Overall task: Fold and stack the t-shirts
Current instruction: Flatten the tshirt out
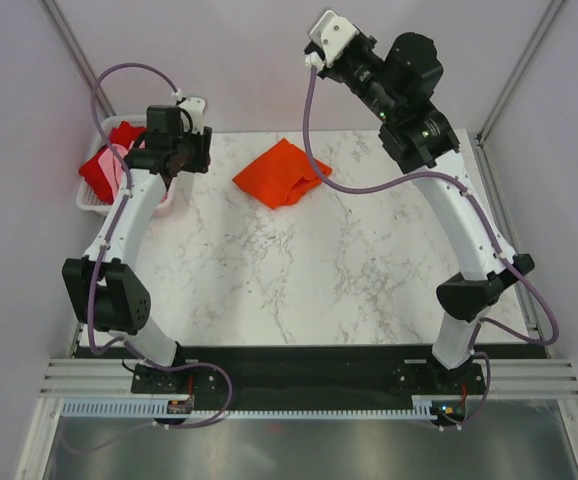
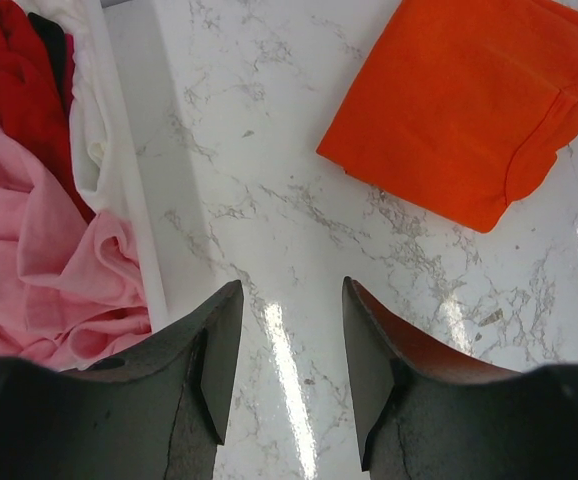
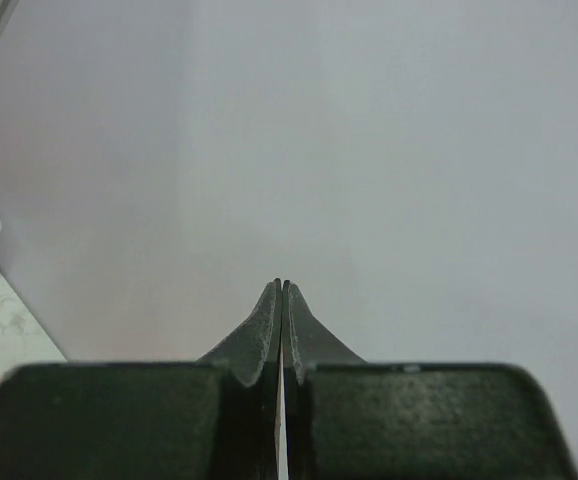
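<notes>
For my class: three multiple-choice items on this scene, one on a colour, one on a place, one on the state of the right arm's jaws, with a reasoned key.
1. In the basket, the shirt beside the red shirt is: A) blue B) pale pink C) green
2. The folded orange shirt lies: A) in the basket B) on the marble table C) between the left jaws
3. The right jaws are: A) wide open B) shut on cloth C) shut, empty
Key: 1 B, the pink shirt bunches against the red one. 2 B, it lies flat on bare marble. 3 C, they meet with nothing between.
</notes>
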Available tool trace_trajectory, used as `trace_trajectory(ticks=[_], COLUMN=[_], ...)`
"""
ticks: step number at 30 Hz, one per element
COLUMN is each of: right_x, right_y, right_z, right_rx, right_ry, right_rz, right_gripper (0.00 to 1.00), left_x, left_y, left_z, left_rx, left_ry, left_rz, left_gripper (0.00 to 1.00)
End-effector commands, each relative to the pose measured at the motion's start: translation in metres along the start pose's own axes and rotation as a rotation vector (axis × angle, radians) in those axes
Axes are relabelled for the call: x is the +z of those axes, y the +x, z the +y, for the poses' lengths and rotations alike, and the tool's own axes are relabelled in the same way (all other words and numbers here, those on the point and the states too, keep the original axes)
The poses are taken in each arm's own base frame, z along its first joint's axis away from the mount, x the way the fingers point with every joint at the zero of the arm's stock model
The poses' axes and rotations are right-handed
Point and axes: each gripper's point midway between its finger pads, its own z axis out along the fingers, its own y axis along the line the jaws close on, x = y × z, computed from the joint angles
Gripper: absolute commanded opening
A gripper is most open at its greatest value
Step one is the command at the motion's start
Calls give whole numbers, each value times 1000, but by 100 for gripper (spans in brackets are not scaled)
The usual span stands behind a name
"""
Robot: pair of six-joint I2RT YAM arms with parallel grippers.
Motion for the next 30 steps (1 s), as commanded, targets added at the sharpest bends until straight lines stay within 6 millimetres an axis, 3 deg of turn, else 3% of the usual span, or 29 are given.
trace_trajectory(ticks=[1,2,3,4,5,7,10,12,13,19,26,30], right_x=[-3,-7,-11,-23,-29,-43,-48,-47,-45,-33,-28,-36], right_y=[29,70,91,128,145,180,209,219,234,282,325,348], right_z=[25,66,90,130,150,194,231,246,258,292,309,318], right_rx=[-10,8,3,18,26,60,124,159,176,214,145,108], right_ry=[-60,-166,-234,-337,-385,-490,-569,-613,-643,-706,-713,-741], right_rz=[70,169,219,296,328,388,444,454,486,565,638,678], right_gripper=[1,24,36,44,55,60,62,62,62,61,61,59], left_x=[-10,-11,-12,-14,-15,-19,-22,-25,-24,-32,-34,-31], left_y=[-16,-14,-14,-15,-15,-17,-12,-6,0,15,22,23], left_z=[3,1,1,2,2,2,1,-2,-4,-7,-3,-3], left_rx=[15,14,14,14,16,16,14,12,12,16,31,29], left_ry=[-10,-7,-7,-8,-12,-15,-6,4,14,19,-1,-1], left_rz=[-47,-43,-43,-46,-47,-56,-51,-44,-32,-17,-8,-3], left_gripper=[52,52,52,52,52,52,53,54,54,54,54,55])
